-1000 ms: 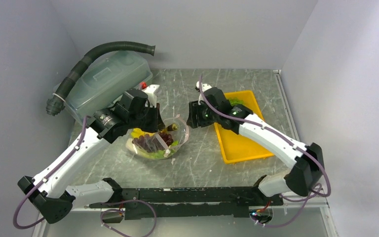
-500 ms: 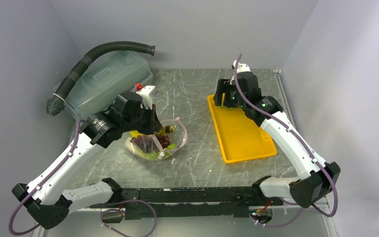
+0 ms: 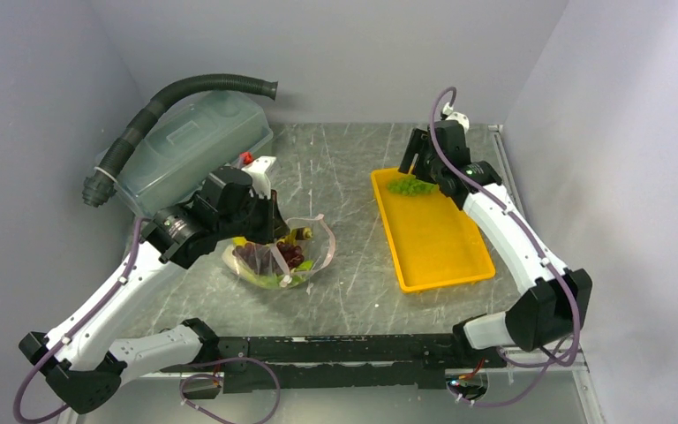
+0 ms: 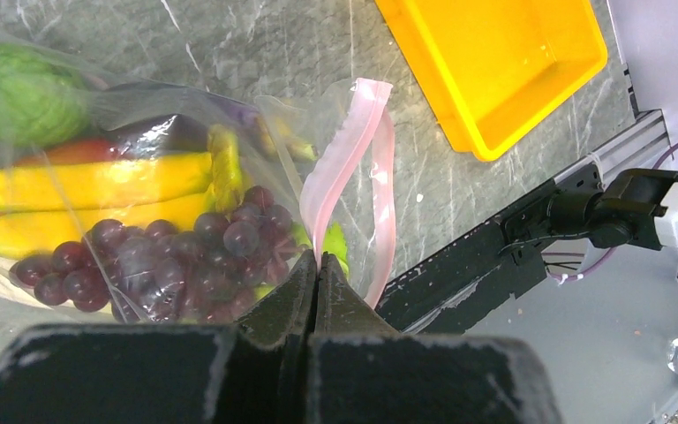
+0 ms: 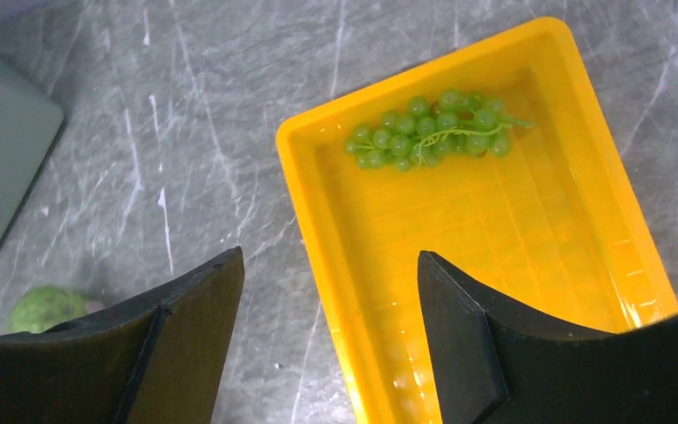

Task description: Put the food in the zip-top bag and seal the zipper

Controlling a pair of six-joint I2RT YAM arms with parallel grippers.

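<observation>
From above, the zip-top bag (image 3: 284, 256) lies on the table in front of the left arm, already filled with several pieces of food. The left gripper (image 3: 271, 237) is down at the bag's mouth. The right gripper (image 3: 418, 164) hangs over the far end of the yellow tray (image 3: 437, 252), where a bunch of green grapes (image 3: 410, 186) lies – the only food outside the bag. A translucent tub (image 3: 190, 141) with a dark hose (image 3: 177, 93) stands at the far left.

In the left wrist view, the left gripper (image 4: 318, 265) is clenched on the pink zipper (image 4: 346, 163), pinching the strip so that the mouth stands up. Inside the clear plastic I see purple grapes (image 4: 172, 265), bananas (image 4: 97, 181) and a round green vegetable (image 4: 19, 93).

In the right wrist view, the right gripper (image 5: 328, 263) has its jaws spread wide with nothing between them. The green grapes (image 5: 428, 132) are well apart from the fingers, near the tray's far wall (image 5: 406, 75).

I judge the bunch to be light, knobbly and a little springy, so a grip across its thick middle, over the stem, should be the safest – one berry alone may slip out. The bag is thin, floppy and slippery; its stiffer zipper strip is the right place to hold it.
</observation>
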